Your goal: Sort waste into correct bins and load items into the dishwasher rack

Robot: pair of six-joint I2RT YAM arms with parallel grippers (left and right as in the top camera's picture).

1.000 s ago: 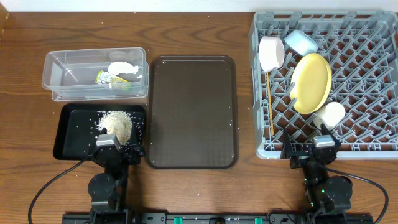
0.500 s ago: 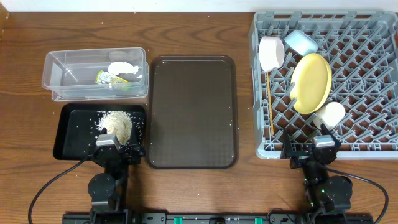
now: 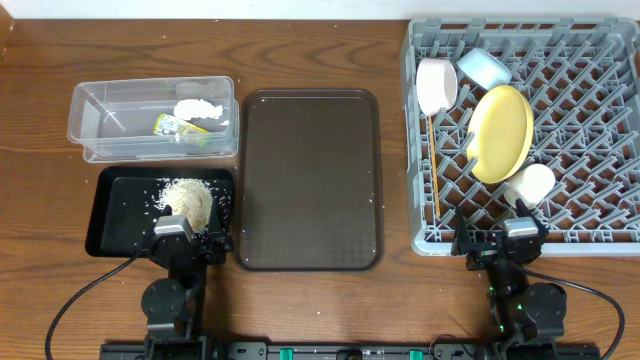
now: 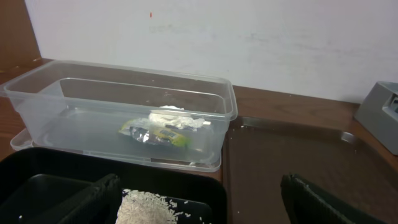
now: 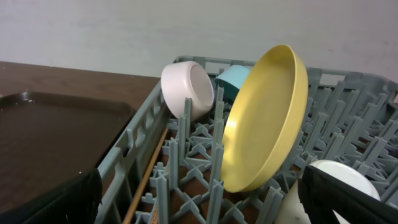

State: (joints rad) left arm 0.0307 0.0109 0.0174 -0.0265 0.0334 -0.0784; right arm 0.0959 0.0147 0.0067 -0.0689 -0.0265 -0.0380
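The grey dishwasher rack (image 3: 600,120) holds the yellow plate (image 3: 500,133) on edge, the white bowl (image 3: 436,84), the light blue bowl (image 3: 485,67), the white cup (image 3: 530,184) and the chopsticks (image 3: 432,165). The clear box (image 3: 100,125) holds the green-yellow wrapper (image 3: 178,126) and white tissue (image 3: 198,108). The black tray (image 3: 115,215) holds a rice pile (image 3: 187,198). My left gripper (image 4: 202,205) is open and empty at the black tray's near edge, over the rice (image 4: 146,208). My right gripper (image 5: 199,199) is open and empty at the rack's front edge, facing the plate (image 5: 264,118).
A large dark brown serving tray (image 3: 310,180) lies between the bins and the rack, bare. The wrapper (image 4: 158,132) shows through the clear box wall (image 4: 74,118). The white bowl (image 5: 186,87) and chopsticks (image 5: 146,177) sit at the rack's left side.
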